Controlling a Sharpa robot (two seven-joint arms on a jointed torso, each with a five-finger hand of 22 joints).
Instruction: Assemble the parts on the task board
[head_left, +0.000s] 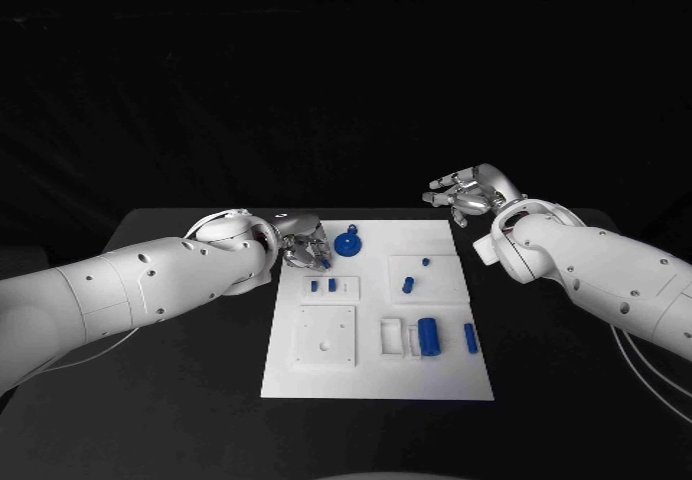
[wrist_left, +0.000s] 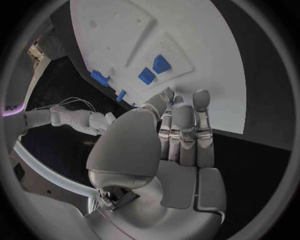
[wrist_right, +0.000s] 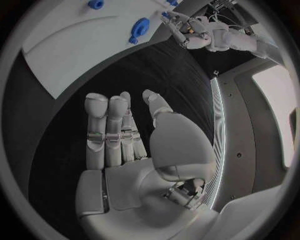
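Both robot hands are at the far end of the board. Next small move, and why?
Probably open the left robot hand to let go of the small blue part it holds. That hand is nearly closed at the task board edge, with this part at its fingertips, low over the board. The right robot hand is empty and sits off the board's far corner, farther from any part.

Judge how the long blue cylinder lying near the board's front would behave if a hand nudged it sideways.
The blue cylinder lies on its side, so it would probably roll. It looks rigid and light. The white block beside it may stop it.
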